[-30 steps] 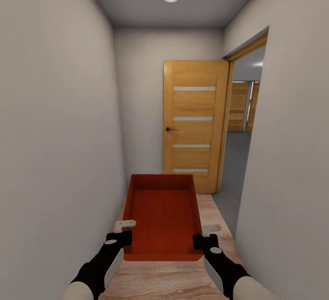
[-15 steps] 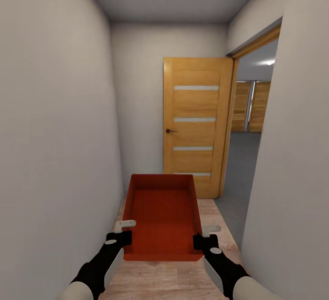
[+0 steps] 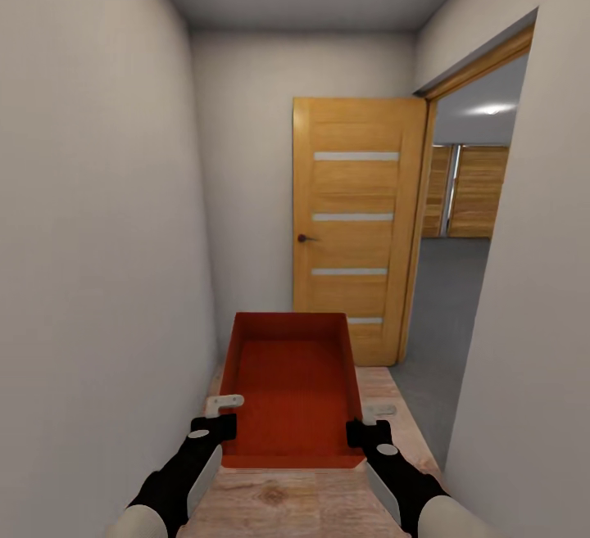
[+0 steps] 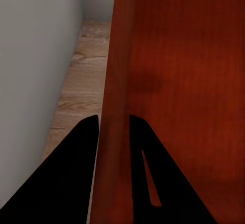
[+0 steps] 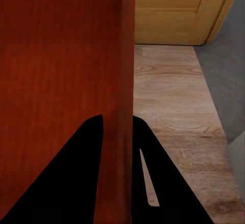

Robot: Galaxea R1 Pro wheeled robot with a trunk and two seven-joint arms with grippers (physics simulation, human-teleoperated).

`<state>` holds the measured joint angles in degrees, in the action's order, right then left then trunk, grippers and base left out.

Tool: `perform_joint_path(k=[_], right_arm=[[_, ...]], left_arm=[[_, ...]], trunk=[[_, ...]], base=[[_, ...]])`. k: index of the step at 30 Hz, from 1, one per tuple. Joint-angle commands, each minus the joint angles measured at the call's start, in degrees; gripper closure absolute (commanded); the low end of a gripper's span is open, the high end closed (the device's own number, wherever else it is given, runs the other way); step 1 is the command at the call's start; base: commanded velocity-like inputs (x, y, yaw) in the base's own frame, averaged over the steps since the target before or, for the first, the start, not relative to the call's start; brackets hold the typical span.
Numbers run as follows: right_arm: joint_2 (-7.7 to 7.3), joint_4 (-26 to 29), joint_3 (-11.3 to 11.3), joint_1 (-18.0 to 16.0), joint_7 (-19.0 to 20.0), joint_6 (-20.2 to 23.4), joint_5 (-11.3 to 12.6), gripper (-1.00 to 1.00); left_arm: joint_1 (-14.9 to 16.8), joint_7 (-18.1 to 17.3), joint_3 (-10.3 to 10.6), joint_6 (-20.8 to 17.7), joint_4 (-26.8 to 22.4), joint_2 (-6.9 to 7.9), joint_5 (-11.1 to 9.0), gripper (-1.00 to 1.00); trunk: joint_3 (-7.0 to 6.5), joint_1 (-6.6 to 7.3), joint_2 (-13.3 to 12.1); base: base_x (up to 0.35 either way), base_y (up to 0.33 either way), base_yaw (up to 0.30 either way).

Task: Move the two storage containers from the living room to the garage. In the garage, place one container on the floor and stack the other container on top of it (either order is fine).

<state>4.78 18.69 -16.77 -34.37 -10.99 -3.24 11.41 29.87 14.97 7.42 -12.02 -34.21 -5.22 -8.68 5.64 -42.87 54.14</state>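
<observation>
The robot stands in a narrow pale-walled corridor with a wood-plank floor. One red-orange bin is held level in front of it, above the planks. The left gripper pinches the bin's left wall, one finger on either side; the right gripper pinches the right wall likewise. Ahead, a tan door with glass slats stands open. Through the doorway at the right lies a dark grey floor and a wood-plank garage door.
</observation>
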Motion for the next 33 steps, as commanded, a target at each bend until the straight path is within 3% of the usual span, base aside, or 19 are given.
perform_joint_path(k=[1, 27, 33], right_arm=[[-0.02, 0.73, 0.42, -0.09, -0.17, -0.11, 0.20, 1.00], [0.06, 0.73, 0.34, -0.09, -0.26, -0.19, 0.20, 1.00], [0.06, 0.73, 0.42, -0.09, -0.26, -0.19, 0.20, 1.00]], left_arm=[[0.01, 1.82, -3.82, -0.46, -0.06, 4.08, 0.07, 1.00], [0.01, 1.82, -3.82, -0.46, -0.06, 4.08, 0.07, 1.00], [0.01, 1.82, -3.82, -0.46, -0.06, 4.08, 0.07, 1.00]], trunk=[[0.09, -0.04, 0.06], [0.09, -0.04, 0.06], [0.09, -0.04, 0.06]], base=[[0.323, 0.000, 0.000], [0.323, 0.000, 0.000], [0.323, 0.001, -0.139]])
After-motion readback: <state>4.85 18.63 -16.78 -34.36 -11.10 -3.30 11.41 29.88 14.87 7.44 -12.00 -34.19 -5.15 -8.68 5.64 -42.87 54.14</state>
